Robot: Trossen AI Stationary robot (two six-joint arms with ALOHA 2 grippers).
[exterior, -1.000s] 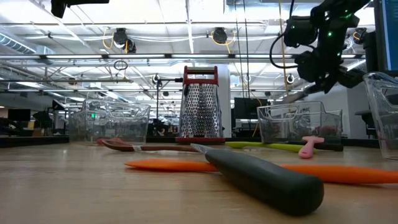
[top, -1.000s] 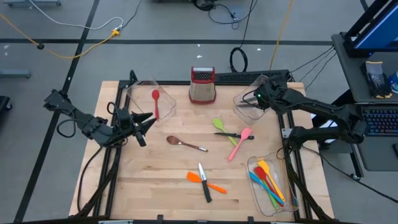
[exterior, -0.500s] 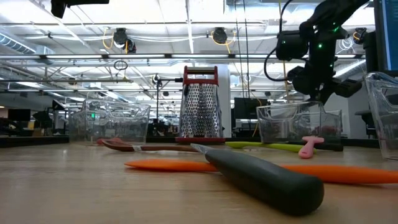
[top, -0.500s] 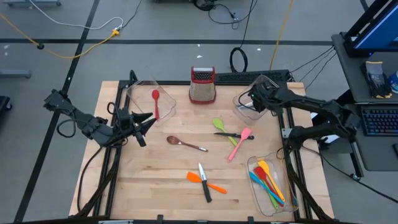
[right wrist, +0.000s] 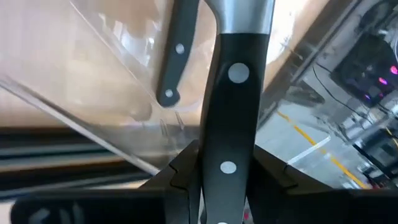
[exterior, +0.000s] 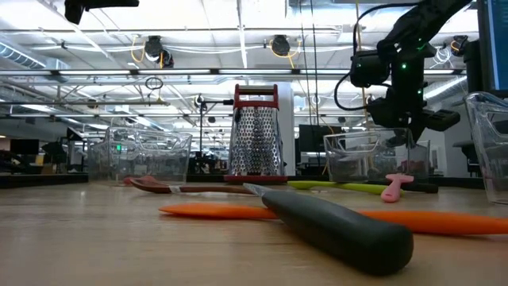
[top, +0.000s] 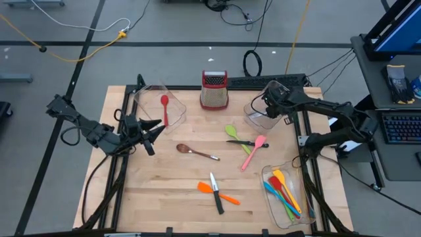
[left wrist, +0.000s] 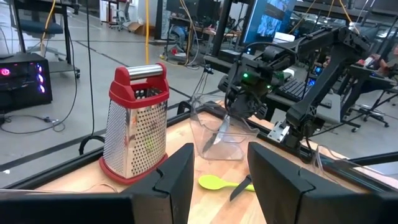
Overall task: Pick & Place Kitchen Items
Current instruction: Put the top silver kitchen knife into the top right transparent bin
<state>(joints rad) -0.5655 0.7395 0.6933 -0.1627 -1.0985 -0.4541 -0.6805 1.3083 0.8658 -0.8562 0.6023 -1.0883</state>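
The right hand (top: 268, 105) hangs over a clear bin (top: 258, 117) near the surface's far right corner, clamped on a black-handled knife (right wrist: 231, 118) pointing blade-down into it. The left hand (top: 152, 131) waits, fingers apart, near the left edge.

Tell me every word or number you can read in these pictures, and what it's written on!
None can be read.
The box grater shows no lettering.
The knife that the right gripper holds has plain rivets only, no brand.
The blue screen behind the table is too blurred to read.
The keyboard beside the table is too small to read.
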